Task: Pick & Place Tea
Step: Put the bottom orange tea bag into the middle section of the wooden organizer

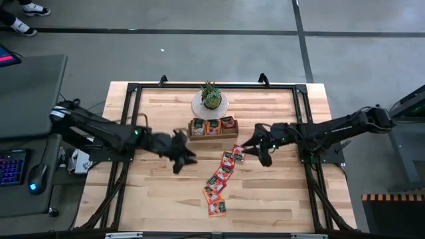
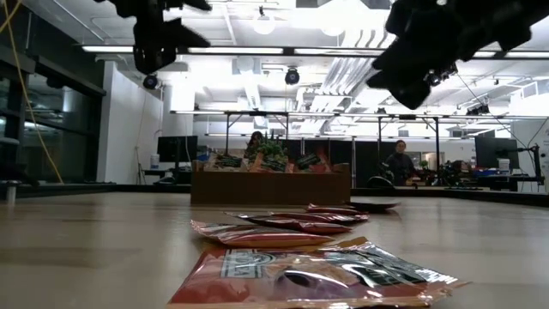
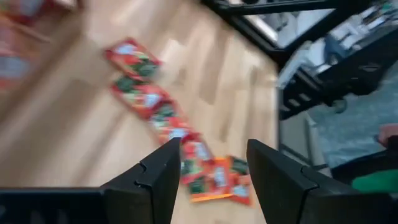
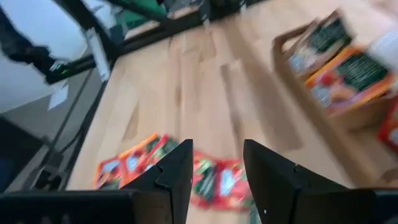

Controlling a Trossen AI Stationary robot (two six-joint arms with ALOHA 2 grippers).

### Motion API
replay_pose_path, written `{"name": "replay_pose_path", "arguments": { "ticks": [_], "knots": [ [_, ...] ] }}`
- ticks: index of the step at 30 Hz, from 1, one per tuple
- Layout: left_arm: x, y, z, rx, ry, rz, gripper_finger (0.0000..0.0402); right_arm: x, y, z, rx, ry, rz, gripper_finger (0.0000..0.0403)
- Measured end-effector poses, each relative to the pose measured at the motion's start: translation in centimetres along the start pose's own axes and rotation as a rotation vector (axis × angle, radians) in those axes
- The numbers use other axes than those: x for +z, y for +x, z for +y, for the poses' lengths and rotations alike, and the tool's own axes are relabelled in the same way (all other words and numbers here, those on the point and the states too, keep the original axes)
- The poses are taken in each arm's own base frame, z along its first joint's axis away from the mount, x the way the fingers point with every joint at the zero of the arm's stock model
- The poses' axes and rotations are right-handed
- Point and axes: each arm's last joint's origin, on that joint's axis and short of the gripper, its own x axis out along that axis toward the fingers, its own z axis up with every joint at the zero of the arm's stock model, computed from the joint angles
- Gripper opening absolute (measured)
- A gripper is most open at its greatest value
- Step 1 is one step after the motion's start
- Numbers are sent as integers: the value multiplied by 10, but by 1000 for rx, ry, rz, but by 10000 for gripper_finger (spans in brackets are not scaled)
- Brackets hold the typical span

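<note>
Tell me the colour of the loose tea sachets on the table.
Mostly red-orange with green and white marks; the tea sachets show best in the left wrist view.

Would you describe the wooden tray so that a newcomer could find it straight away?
On the light wooden table, look toward the far edge for the small potted plant on its round plate. The wooden tray sits just in front of it; unlike the loose tea sachets lying flat nearby, it holds its sachets upright in compartments.

Red-orange tea sachets (image 1: 220,180) with green-and-white marks — brown wooden tray (image 1: 213,135), pale wood-grain table (image 1: 166,192)
</note>
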Motion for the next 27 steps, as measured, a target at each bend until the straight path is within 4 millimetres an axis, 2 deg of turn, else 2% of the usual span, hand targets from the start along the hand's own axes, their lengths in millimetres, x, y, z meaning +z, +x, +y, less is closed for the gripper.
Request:
{"name": "replay_pose_path", "arguments": {
  "ticks": [6,11,17,22,27],
  "knots": [
    [-37,39,-25,-54,-92,63,181,-18,0,14,4,61,124,138],
    [-65,74,-42,-39,-121,159,181,-32,-3,31,-23,47,167,138],
    [-76,112,-64,-75,-71,316,181,-43,-3,47,-30,77,180,138],
    [-78,136,-75,14,93,477,181,-49,2,61,0,129,146,138],
    [-81,160,-89,36,241,534,181,-55,12,79,60,199,77,138]
  ]
}}
